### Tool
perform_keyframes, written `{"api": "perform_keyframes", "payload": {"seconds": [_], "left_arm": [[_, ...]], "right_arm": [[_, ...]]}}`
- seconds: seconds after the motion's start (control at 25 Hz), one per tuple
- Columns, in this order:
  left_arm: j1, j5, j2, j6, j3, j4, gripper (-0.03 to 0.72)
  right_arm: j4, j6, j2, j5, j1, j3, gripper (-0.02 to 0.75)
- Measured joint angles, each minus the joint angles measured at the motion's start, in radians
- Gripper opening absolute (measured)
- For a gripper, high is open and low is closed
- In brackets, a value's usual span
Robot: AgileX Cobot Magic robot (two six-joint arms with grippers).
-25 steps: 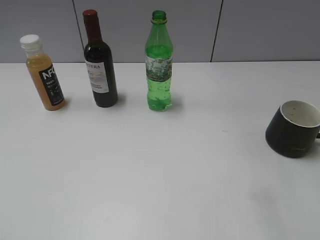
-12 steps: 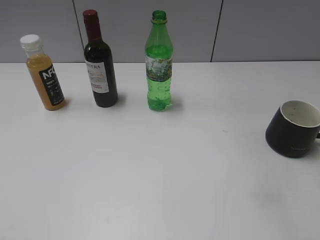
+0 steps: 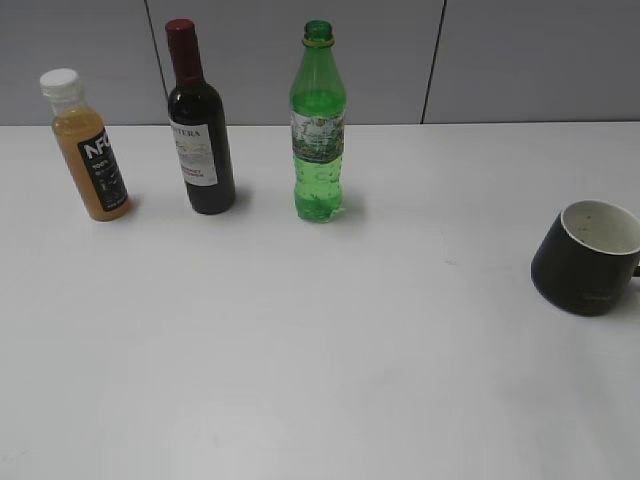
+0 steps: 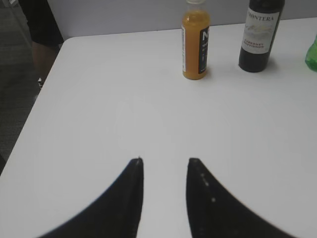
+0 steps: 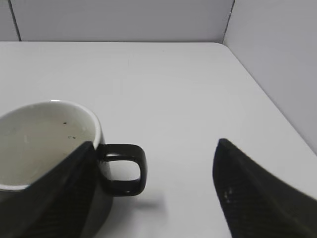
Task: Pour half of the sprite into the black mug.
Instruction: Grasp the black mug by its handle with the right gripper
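Observation:
The sprite, a green bottle with a pale label and a green cap, stands upright at the back middle of the white table; its edge shows at the right border of the left wrist view. The black mug with a white inside stands at the right edge. In the right wrist view the mug lies low left, its loop handle ahead of the jaws. My right gripper is open and nearing the handle. My left gripper is open and empty over bare table. Neither gripper shows in the exterior view.
A dark red-capped wine bottle and a white-capped orange juice bottle stand left of the sprite; both show in the left wrist view. The table's left edge and right edge are near. A grey wall runs behind.

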Motion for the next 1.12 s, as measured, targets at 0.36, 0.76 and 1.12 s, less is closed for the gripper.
{"api": "perform_keyframes", "payload": {"seconds": [0.36,0.76,1.12], "left_arm": [[0.000,0.000,0.000,0.000,0.000,0.000,0.237],[0.000,0.000,0.000,0.000,0.000,0.000,0.237],[0.000,0.000,0.000,0.000,0.000,0.000,0.237]], "right_arm": [[-0.111,0.021,0.109,-0.036,-0.074,-0.010,0.540],[-0.292,0.064,0.225,-0.048,-0.180,-0.082,0.531],[-0.282,0.047,0.306,-0.048,-0.181,-0.096,0.530]]}}
